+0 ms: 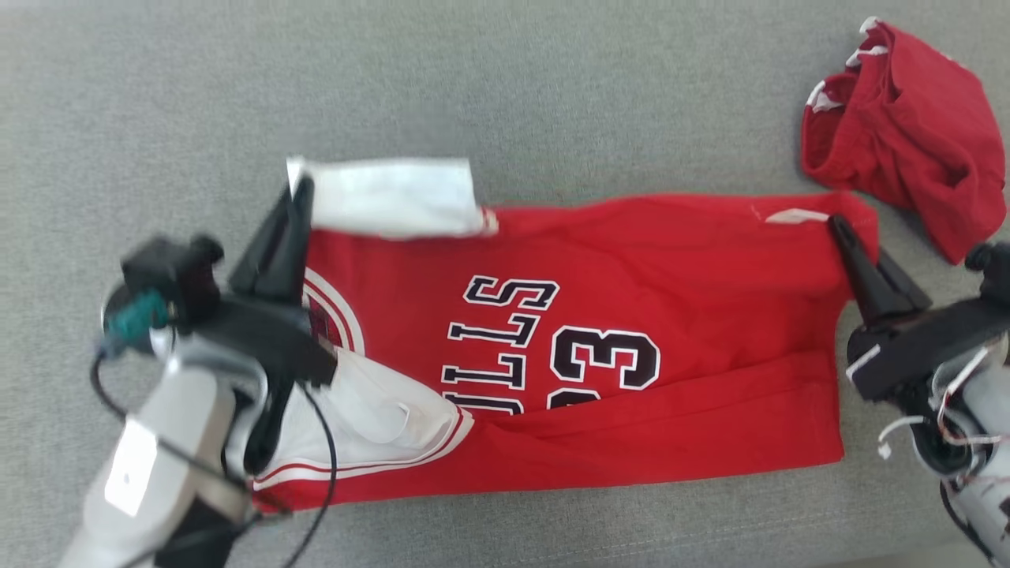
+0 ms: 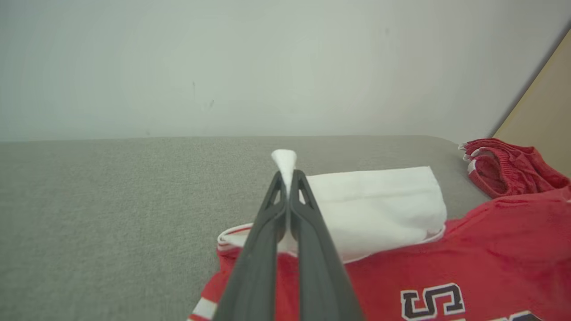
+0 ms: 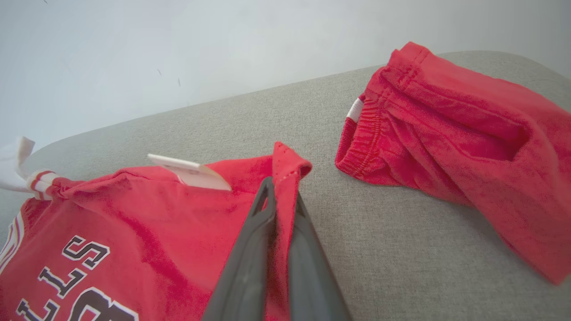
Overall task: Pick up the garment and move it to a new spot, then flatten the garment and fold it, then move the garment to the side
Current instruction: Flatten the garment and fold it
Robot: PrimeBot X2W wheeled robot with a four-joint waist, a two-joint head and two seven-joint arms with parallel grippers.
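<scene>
Jaws pressed shut on cloth at both ends: the left gripper [image 2: 287,178] pinches the corner of a white sleeve [image 1: 394,197], and the right gripper [image 3: 280,189] pinches the far hem corner of a red jersey [image 1: 647,331]. The jersey lies stretched across the middle of the grey upholstered surface [image 1: 552,87], its near edge doubled over. The knit looks light and limp, likely to sag or crease, so corners and seams taken in pairs appear the safest holds; a pinch mid-panel would probably bunch it. Count: one jersey with two white sleeves and one white tag [image 1: 793,215] near its hem; one crumpled pair of red shorts [image 1: 907,134] toward the surface's far right corner, just beside the jersey; two grippers.
</scene>
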